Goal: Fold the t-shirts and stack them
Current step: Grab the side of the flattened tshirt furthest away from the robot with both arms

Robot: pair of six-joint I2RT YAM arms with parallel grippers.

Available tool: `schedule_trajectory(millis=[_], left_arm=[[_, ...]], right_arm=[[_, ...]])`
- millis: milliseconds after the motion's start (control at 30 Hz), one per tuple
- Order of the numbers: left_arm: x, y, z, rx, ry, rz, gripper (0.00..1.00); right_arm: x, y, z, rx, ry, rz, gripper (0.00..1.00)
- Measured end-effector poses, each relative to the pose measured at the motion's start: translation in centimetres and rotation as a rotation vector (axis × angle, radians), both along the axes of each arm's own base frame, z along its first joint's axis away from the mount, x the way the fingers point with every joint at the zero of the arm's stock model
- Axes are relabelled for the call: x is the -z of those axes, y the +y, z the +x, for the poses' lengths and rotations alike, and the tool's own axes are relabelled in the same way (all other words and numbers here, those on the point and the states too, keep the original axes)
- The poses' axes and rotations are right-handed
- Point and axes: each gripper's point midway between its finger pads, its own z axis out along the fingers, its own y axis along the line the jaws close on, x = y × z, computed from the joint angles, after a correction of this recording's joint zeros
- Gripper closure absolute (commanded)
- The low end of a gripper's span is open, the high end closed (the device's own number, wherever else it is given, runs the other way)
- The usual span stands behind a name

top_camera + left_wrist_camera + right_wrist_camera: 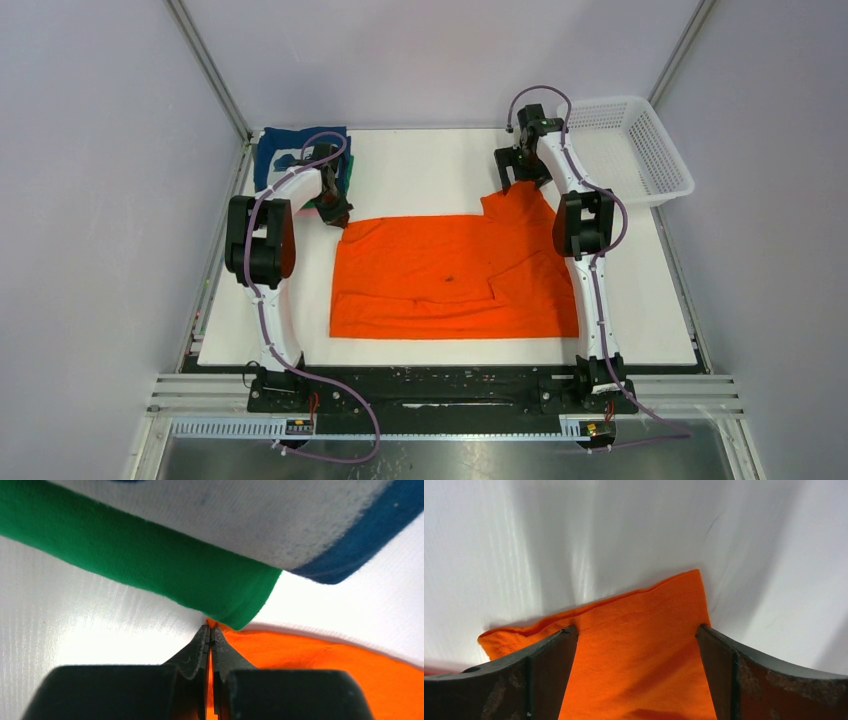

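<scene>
The orange t-shirt (455, 275) lies spread flat in the middle of the table. My left gripper (342, 215) is shut on the shirt's far left corner (214, 626), right beside a folded stack at the back left. The stack shows the navy printed shirt (290, 150) on top and a green shirt (150, 565) beneath; the pink shirt just shows at the near edge. My right gripper (520, 175) is open, its fingers (549, 655) straddling the orange shirt's far right corner (644, 625) without closing on it.
A white plastic mesh basket (640, 150) stands at the back right corner. The table's white surface (430, 170) runs behind the orange shirt. Enclosure walls stand on all sides, and a black rail holds the arm bases at the near edge.
</scene>
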Motion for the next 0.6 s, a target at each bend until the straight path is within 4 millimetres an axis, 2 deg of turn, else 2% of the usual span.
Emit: schedule_trajectory(millis=[200,600], left_arm=[[0.0,0.0,-0.1,0.0,0.005,0.001,1.0],[-0.4,0.0,-0.2,-0.001,0.014,0.002,1.0]], right_arm=[[-0.1,0.0,1.4,-0.013,-0.056,-0.001,0.05],[-1.0,0.5,2.4,-0.042,-0.132,0.033,0.06]])
